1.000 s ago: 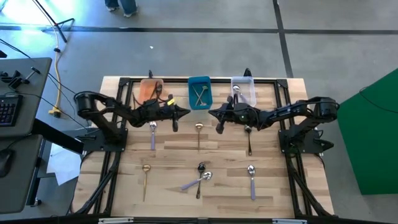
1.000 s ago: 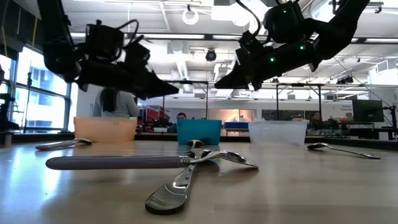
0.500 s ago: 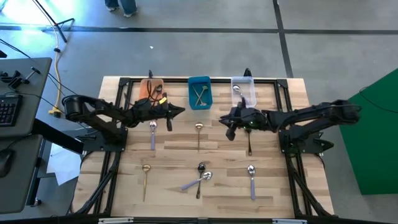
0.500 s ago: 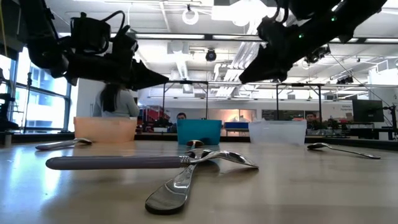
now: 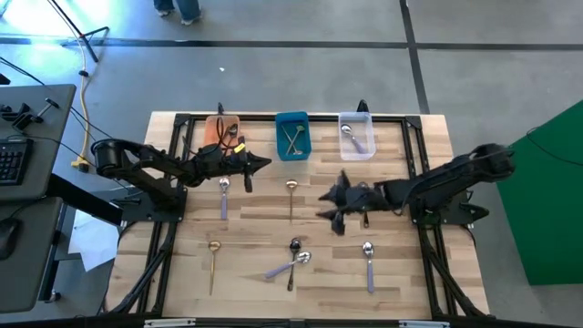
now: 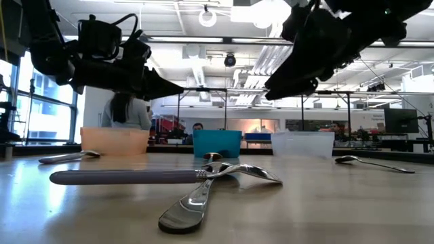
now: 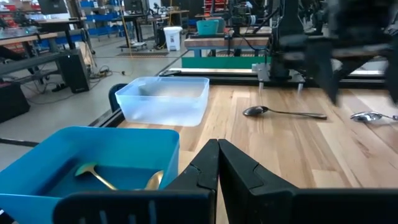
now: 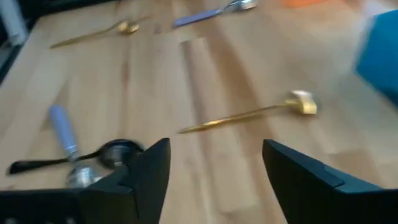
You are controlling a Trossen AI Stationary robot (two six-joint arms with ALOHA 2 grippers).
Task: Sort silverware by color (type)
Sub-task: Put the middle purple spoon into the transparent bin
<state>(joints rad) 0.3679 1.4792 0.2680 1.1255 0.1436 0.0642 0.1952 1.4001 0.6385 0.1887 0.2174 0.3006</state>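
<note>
Hovering mid-table with fingers spread wide and empty, the right gripper (image 5: 333,202) has loose spoons (image 5: 293,258) around 7 o'clock; they look light, stiff and slippery, so I'd pinch mid-handle, while the left gripper (image 5: 264,164) waits closed.

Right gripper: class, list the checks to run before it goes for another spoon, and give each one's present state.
1. Right gripper open: ok.
2. Right gripper empty: ok, nothing between its fingers.
3. Spoons left on the table: ok, a gold spoon lies ahead of it.
4. Left gripper out of the way: ok, shut, near the orange bin.
5. Clear bin holds a lavender-handled spoon: ok.
6. Which spoon it is heading for: cannot tell.
</note>
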